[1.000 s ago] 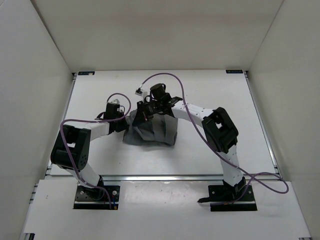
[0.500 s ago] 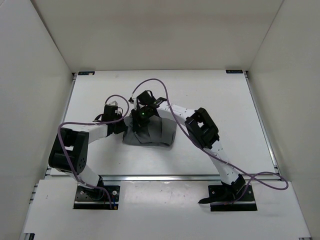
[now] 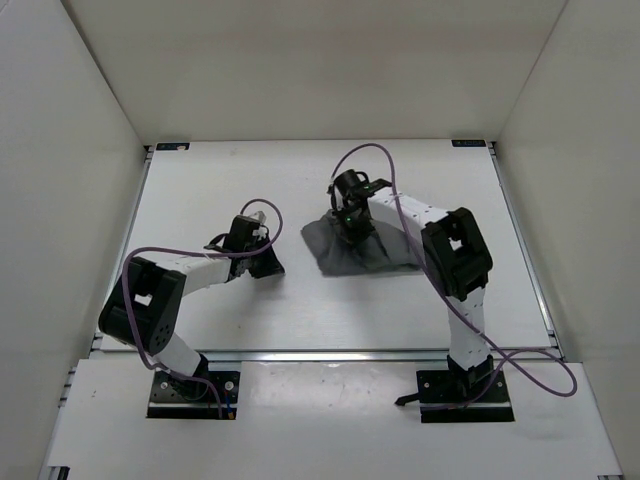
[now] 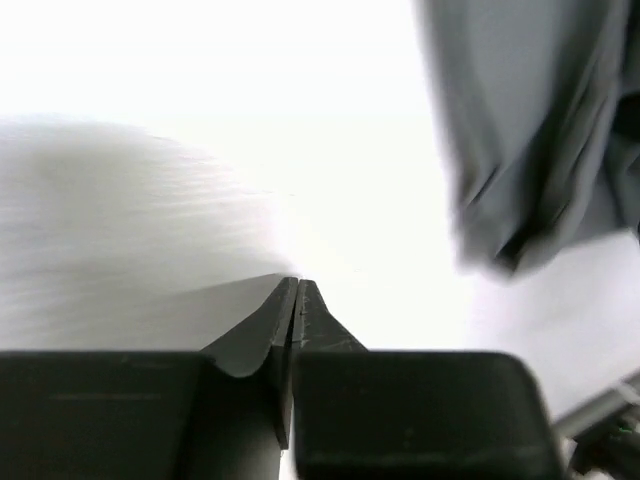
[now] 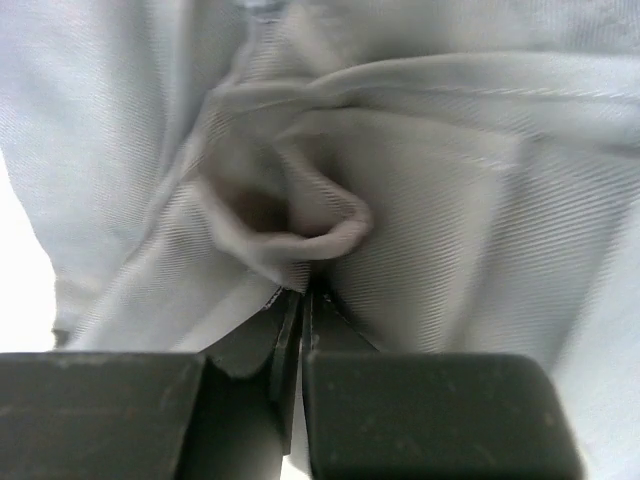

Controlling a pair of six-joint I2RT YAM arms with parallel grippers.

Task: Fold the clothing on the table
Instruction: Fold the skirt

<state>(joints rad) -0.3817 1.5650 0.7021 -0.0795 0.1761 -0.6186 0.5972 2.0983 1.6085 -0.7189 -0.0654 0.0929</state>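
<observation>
Starting w/ the biggest: the large flat white matte table [image 3: 200,190], shut in by plain white walls [image 3: 90,150] on 3 sides. On it, right of centre, lies the dark grey creased fabric garment [image 3: 372,252], bunched in a rumpled heap, not flat, w/ no neat fold visible yet. Judging by that, the folding is far from done.

Next the right arm [image 3: 455,262], reaching over the heap. The right gripper [image 3: 350,228] sits on the garment's middle part w/ jaws pressed together. Its wrist view shows a small puckered ridge of cloth caught right at the tips. It looks like a thin pinch; how many layers, can't tell.

The left arm [image 3: 190,268] ends w/ the left gripper [image 3: 271,266] over bare table, left of the garment and apart from it. Its jaws are together w/ nothing btwn them. Its wrist view, blurred, shows the cloth off to one side, not touching.

Risks, imo:
- The pinch is shallow, so a quick lift could let the cloth slide out.
- W/ only 1 spot held and nothing pinning the rest, a pull prob drags the whole heap instead of turning a layer over.
- The heap is wrinkled, so a fold laid now would likely come out crooked or trap creases.
- The purple cable [image 3: 375,147] loops near the right wrist and might snag.

Count: 1 table, 1 garment, 2 arms, 2 grippers, 2 cables (1 per arm).
</observation>
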